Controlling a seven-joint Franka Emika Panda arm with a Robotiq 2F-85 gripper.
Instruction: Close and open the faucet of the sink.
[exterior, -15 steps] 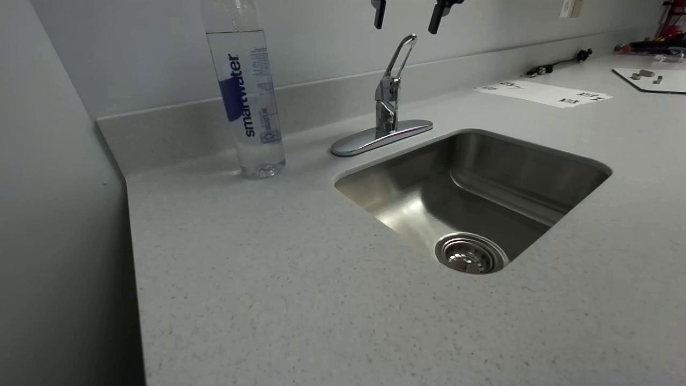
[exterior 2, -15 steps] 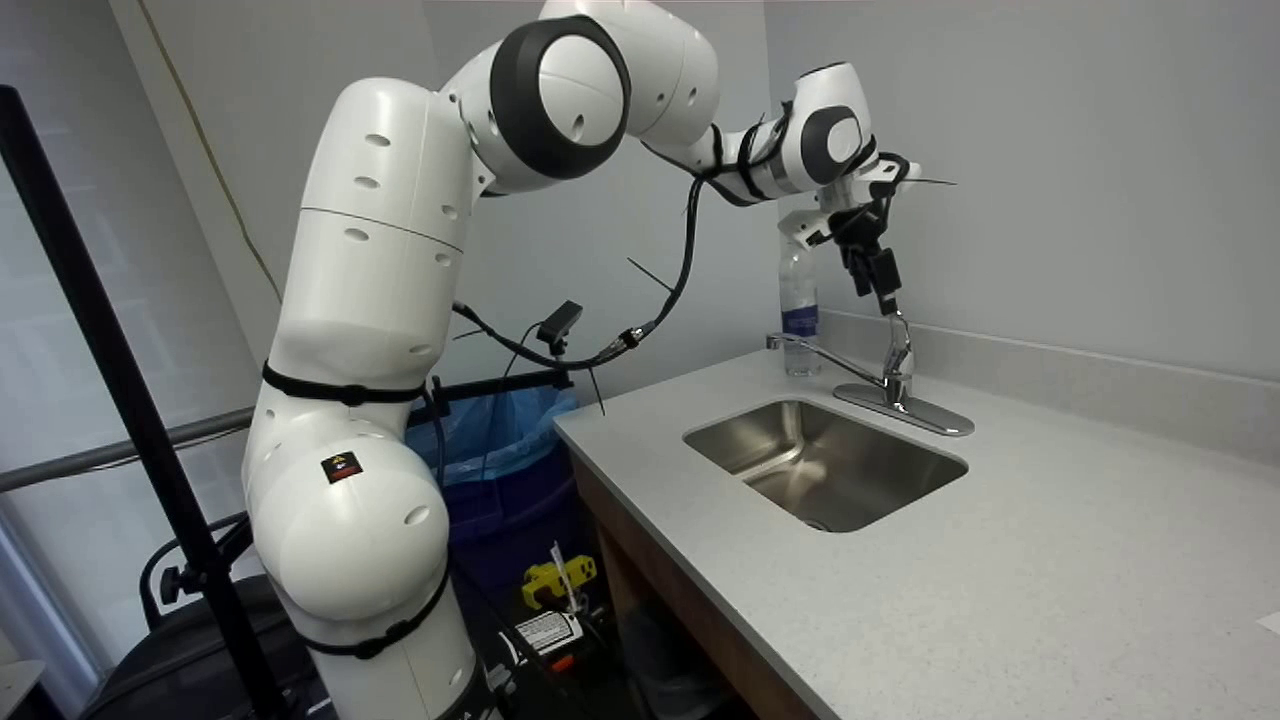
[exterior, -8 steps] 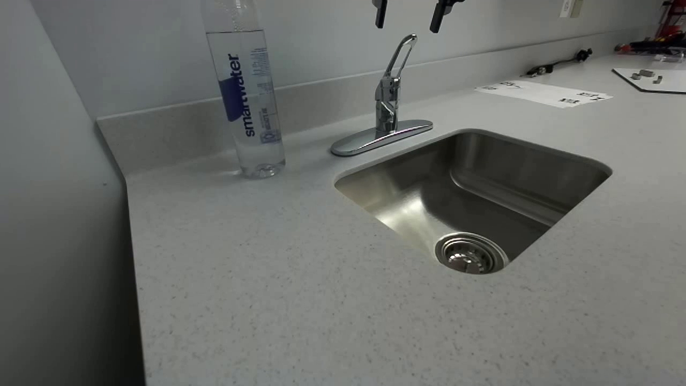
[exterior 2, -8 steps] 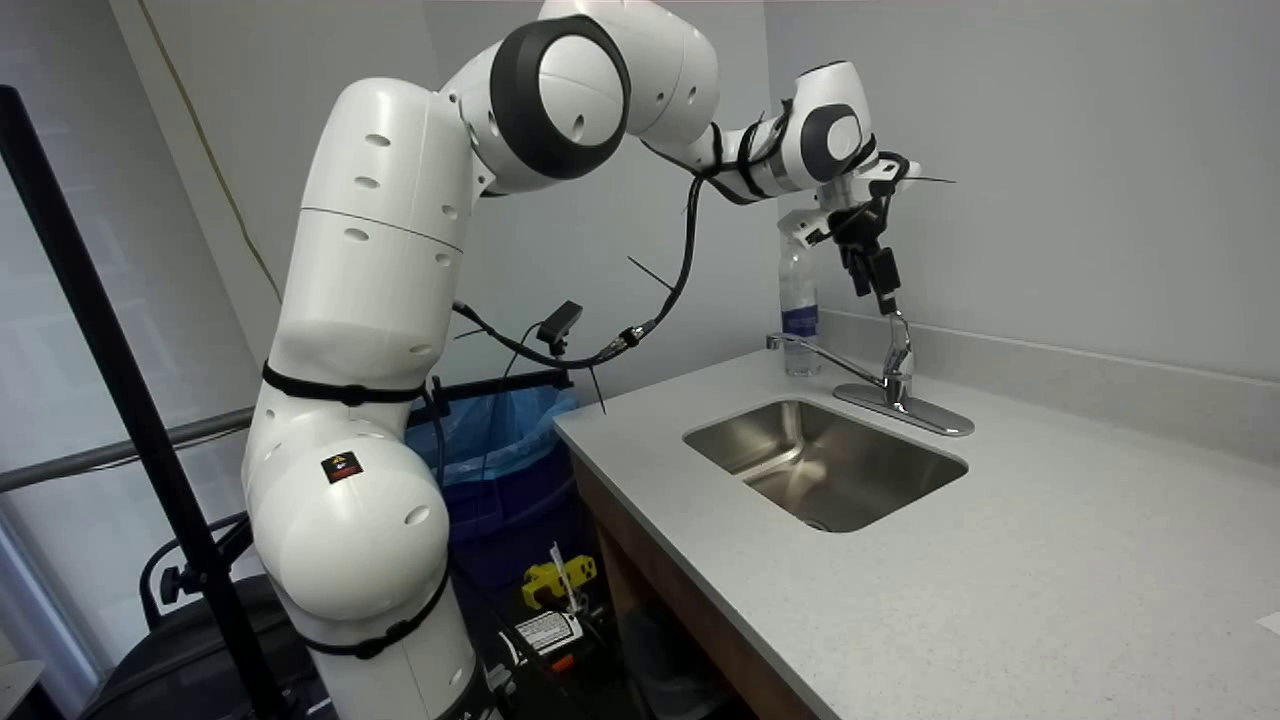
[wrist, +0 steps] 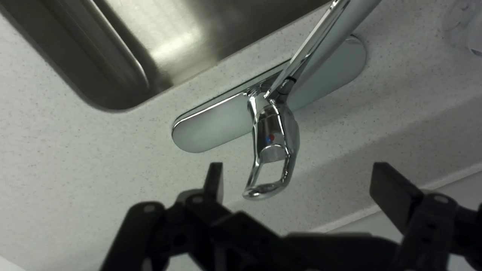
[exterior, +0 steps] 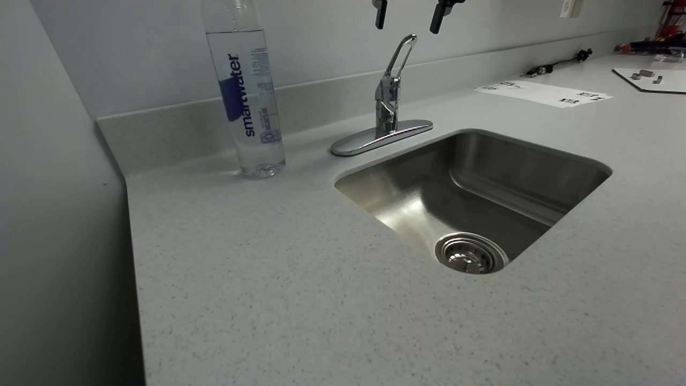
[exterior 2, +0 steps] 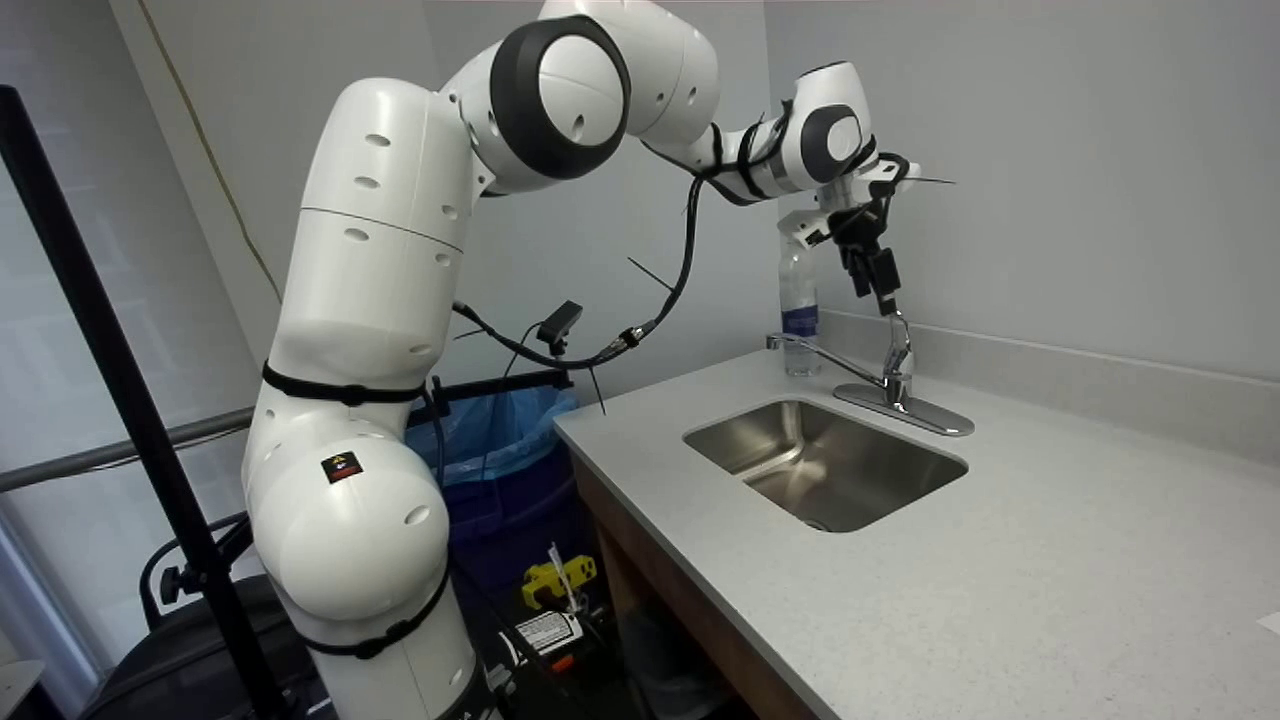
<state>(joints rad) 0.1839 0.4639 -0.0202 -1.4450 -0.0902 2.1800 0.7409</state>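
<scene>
Gripper (wrist: 297,165) spread wide at the faucet (exterior: 387,104)

In the wrist view the 2 black fingers (wrist: 391,195) stand far apart, gripping nothing. The faucet's lever (wrist: 272,152) shows between them, with space on both sides, nearer the finger at that view's left. In an exterior view a fingertip (exterior 2: 887,303) overlaps the lever's top; whether they touch cannot be told.

The faucet is mirror-bright: a lever shaped like a hollow loop, a red and blue mark, a slim spout (wrist: 325,41), a long oval base plate (wrist: 216,128). It stands on the pale, speckled counter (exterior: 268,268), just beside the sink (exterior: 520,166), a brushed-steel basin with rounded corners and a round drain (exterior: 471,257). A clear bottle (exterior: 246,96) with blue lettering stands near the faucet.

The spout runs off the wrist view's top edge. In an exterior view the frame cuts off the bottle's top and all but the lower ends of the fingers. Marks on a white sheet (exterior: 541,94) are too small to read; dark objects (exterior: 651,47) at the counter's far end are blurred.
</scene>
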